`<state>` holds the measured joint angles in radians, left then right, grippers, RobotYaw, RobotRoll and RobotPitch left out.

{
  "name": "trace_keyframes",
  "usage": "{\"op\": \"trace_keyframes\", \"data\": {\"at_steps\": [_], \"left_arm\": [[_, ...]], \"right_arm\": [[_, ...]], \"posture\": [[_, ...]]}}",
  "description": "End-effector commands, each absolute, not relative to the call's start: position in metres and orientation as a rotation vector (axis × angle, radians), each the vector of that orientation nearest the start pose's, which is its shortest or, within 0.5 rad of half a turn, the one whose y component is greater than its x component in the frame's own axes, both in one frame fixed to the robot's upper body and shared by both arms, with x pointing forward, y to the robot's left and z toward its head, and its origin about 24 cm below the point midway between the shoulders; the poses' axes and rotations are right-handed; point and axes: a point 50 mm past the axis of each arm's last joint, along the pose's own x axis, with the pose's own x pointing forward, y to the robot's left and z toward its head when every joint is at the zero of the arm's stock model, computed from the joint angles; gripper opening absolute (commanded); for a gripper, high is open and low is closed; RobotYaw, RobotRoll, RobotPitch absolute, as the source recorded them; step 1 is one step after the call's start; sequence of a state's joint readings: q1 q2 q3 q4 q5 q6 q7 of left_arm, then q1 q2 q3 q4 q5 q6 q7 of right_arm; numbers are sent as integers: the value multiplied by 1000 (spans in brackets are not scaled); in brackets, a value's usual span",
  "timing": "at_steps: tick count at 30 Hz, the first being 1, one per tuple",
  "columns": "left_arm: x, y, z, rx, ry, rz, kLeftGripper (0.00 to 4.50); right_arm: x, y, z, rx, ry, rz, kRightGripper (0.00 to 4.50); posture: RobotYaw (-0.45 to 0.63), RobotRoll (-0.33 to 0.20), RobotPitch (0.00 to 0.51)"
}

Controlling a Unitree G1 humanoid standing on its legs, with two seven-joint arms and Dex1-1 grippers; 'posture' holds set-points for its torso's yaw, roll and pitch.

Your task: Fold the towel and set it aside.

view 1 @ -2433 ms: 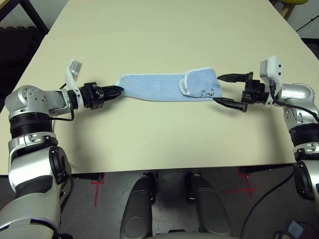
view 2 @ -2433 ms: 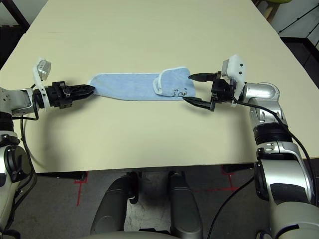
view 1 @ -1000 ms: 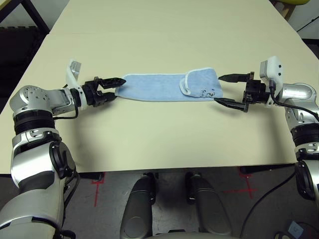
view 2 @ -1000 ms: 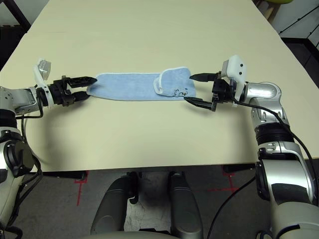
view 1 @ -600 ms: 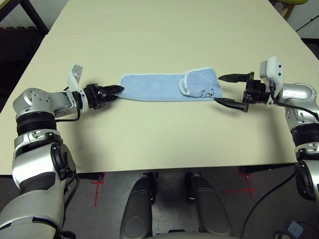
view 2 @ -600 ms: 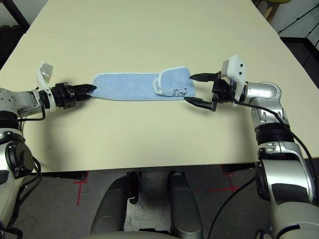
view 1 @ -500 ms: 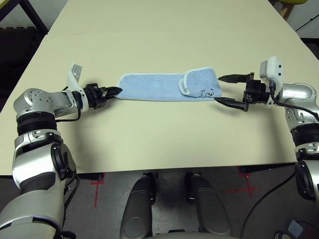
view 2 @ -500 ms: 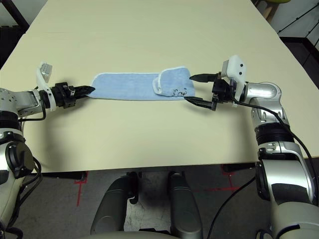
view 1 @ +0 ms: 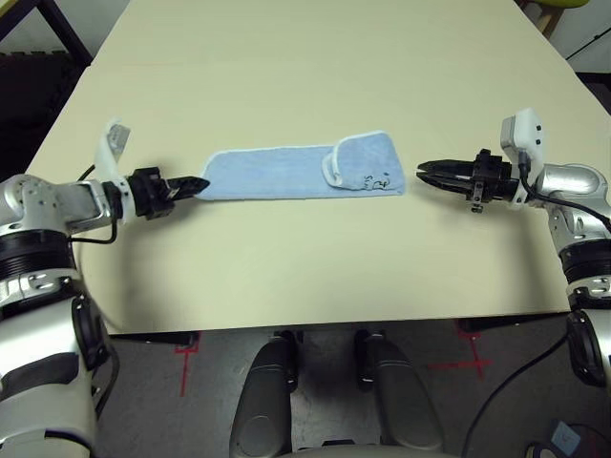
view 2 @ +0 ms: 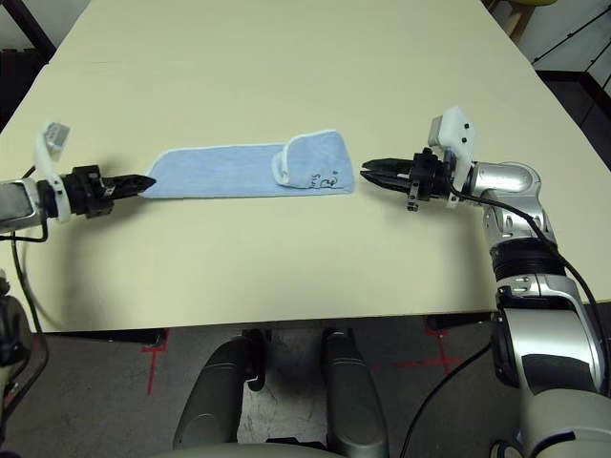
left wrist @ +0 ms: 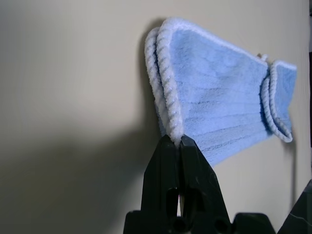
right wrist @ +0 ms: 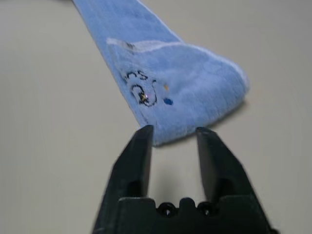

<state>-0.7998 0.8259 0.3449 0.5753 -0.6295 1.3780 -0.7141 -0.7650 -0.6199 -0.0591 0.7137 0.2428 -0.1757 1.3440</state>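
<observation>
Blue towel lies as a long folded strip mid-surface, one end flap doubled over. Left gripper, jaws pressed together, pinches its white-edged end. Right gripper, jaws spread, sits just beside the opposite end, not touching.

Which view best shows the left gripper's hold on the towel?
The left wrist view: the left gripper is shut on the towel at its white corner edging. The eye views show that pinch small, at the strip's end.
</observation>
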Motion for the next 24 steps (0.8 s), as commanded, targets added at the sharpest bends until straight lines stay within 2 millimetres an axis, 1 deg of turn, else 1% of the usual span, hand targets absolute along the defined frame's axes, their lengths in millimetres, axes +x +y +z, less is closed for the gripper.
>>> {"op": "trace_keyframes", "data": {"at_steps": [1,2,3,4,5,8,13,16,18,20,24], "left_arm": [[307,308,183,-591,622,-428,0],[308,307,184,-584,617,-434,0],[309,305,185,-579,614,-439,0],[310,305,186,-576,612,-441,0],[312,302,187,-568,610,-453,0],[315,298,192,-539,608,-483,0],[315,297,201,-479,613,-511,0],[315,293,213,-416,598,-561,0],[314,285,224,-392,581,-624,0],[314,273,237,-386,558,-702,0],[314,242,259,-385,509,-850,0]], "right_arm": [[340,-244,168,-400,-58,1080,3267],[340,-244,168,-400,-58,1080,3566],[341,-243,168,-400,-59,1080,4017],[341,-243,168,-401,-59,1080,4340],[341,-243,169,-401,-62,1083,4432],[340,-241,170,-405,-70,1091,4432],[340,-239,171,-406,-74,1103,4432],[340,-238,172,-408,-77,1108,4432],[340,-237,172,-409,-77,1110,4432],[340,-237,172,-410,-76,1111,4432],[340,-236,171,-413,-74,1114,4432]], "posture": [[16,0,220],[17,0,219],[17,0,219],[17,0,219],[14,0,218],[11,0,216],[10,0,216],[13,0,219],[15,0,220],[15,0,220],[21,0,220]]}}
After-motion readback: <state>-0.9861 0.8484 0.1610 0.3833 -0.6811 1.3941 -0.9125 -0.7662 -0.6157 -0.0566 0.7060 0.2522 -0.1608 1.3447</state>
